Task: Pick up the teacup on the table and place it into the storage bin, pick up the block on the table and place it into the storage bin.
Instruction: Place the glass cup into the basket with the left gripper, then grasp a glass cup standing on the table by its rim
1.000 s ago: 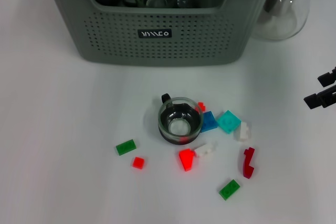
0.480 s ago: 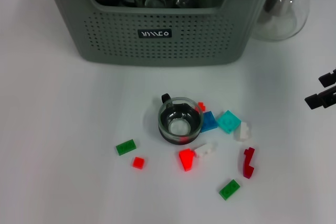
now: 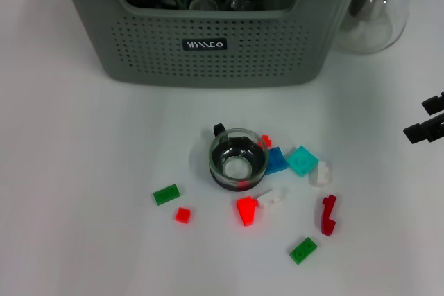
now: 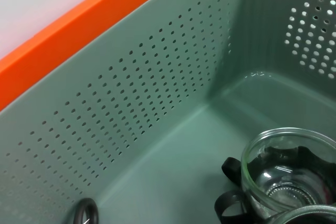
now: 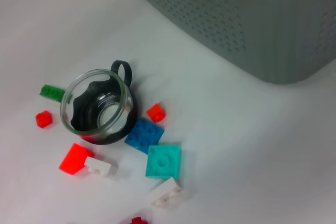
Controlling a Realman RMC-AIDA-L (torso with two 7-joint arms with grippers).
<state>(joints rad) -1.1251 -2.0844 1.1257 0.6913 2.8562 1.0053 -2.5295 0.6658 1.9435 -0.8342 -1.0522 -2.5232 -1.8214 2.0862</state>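
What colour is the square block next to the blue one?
Teal square block, beside the blue block; clearest in the right wrist view.

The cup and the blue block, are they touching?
Touching. In the right wrist view, the blue block sits pressed against the base of the cup, with no white table between them.

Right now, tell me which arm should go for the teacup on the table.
Right. The right gripper hangs over the table beside the blocks, and its wrist camera looks at the teacup nearby. The left wrist camera shows only the inside of the storage bin, so that arm is over the bin, farther off.
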